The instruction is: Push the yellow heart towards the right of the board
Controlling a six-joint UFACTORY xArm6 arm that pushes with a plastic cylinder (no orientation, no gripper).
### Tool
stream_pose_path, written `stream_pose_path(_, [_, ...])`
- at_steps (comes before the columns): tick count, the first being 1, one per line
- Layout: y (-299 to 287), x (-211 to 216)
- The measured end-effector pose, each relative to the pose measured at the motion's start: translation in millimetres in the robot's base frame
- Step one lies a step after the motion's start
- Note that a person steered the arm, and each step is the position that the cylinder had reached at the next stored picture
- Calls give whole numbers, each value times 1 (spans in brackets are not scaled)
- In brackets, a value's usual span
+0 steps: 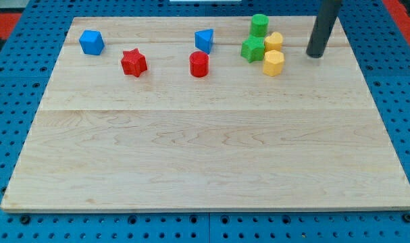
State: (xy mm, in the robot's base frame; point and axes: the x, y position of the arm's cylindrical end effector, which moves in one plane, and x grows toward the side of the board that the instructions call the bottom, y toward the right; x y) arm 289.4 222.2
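Note:
The yellow heart (274,40) lies near the view's top right of the wooden board (205,155). It touches the green star (252,48) on its left and sits just above the yellow hexagon (273,63). My tip (316,55) rests on the board to the right of the yellow heart, about a block's width away and not touching it. The dark rod rises from the tip toward the view's top edge.
A green cylinder (259,25) stands just above the green star. A blue triangle (204,40) and a red cylinder (199,64) lie left of the cluster. A red star (133,62) and a blue cube (91,42) lie at the top left.

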Motion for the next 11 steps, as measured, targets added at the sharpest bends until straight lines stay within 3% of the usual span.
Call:
stream_pose_path(2, [-10,-53])
stream_pose_path(8, [-111,-36])
stream_pose_path(9, [-87,-11])
stream_pose_path(11, [-36,-1])
